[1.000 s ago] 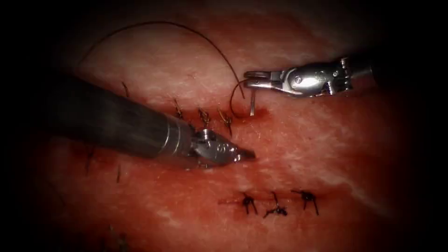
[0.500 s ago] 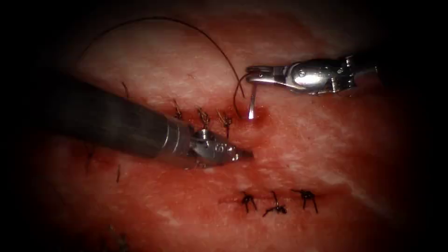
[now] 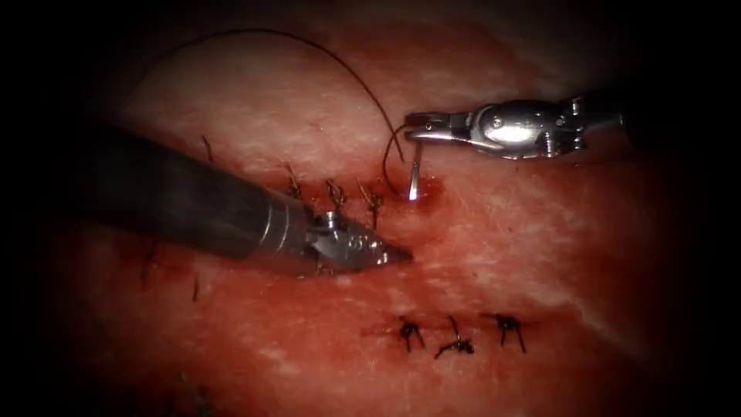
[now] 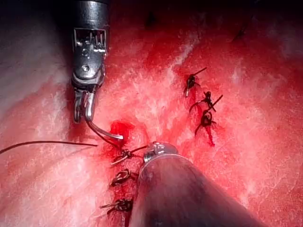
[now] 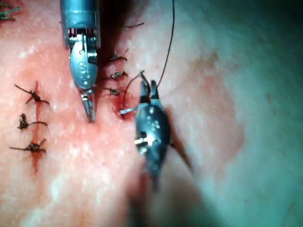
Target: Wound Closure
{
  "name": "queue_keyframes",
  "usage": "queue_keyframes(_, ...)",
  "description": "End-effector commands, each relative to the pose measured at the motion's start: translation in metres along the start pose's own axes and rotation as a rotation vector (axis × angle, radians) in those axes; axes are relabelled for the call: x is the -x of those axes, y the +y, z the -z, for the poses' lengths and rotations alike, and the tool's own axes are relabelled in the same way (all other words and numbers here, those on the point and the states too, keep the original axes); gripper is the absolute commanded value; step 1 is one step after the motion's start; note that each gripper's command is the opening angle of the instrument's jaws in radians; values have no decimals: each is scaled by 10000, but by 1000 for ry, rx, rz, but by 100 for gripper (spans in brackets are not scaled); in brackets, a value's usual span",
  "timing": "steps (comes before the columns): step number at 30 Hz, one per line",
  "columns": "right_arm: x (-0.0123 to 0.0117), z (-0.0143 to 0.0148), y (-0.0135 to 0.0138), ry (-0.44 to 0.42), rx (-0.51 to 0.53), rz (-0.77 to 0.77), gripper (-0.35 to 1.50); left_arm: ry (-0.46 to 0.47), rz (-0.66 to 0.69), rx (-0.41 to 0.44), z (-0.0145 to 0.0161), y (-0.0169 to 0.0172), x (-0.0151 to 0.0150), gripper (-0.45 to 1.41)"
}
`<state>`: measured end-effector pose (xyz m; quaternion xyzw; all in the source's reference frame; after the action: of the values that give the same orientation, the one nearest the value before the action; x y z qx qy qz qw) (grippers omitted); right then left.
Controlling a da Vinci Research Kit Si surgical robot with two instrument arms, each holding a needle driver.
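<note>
Beside red fluid pool (image 3: 426,188) at cut's open end: right tool (image 3: 411,127) clenched on needle (image 3: 415,171) near its rear end, needle hanging down, tip at pool on tissue (image 3: 540,232); whether tip is in tissue cannot be told. Thread (image 3: 324,54) arcs up and away from pool, across to cut's left side. Left tool (image 3: 397,253) just below pool, jaws closed, holding nothing. Knotted stitches (image 3: 336,193) just left of pool.

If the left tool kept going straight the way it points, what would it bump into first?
Probably bare tissue. The left tool, holding nothing, points right and slightly down; the needle, in the right tool, lies off that line. Depth is unclear.
</note>
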<state>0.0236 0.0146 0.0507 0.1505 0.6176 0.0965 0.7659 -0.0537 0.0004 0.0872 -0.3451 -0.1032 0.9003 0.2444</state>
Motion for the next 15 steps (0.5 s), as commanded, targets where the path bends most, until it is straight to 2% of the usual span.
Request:
queue_keyframes(1, 2, -8, -9, -6, -21, -36, -35, -2, 0, -3, -7, 5, 4, -45)
queue_keyframes(10, 1, -8, -12, -37, -49, -122, -35, -2, 0, -3, -6, 4, 4, -45)
queue_keyframes(15, 0, -8, -16, -88, -71, -269, -35, -2, 0, -3, -7, 4, 4, -45)
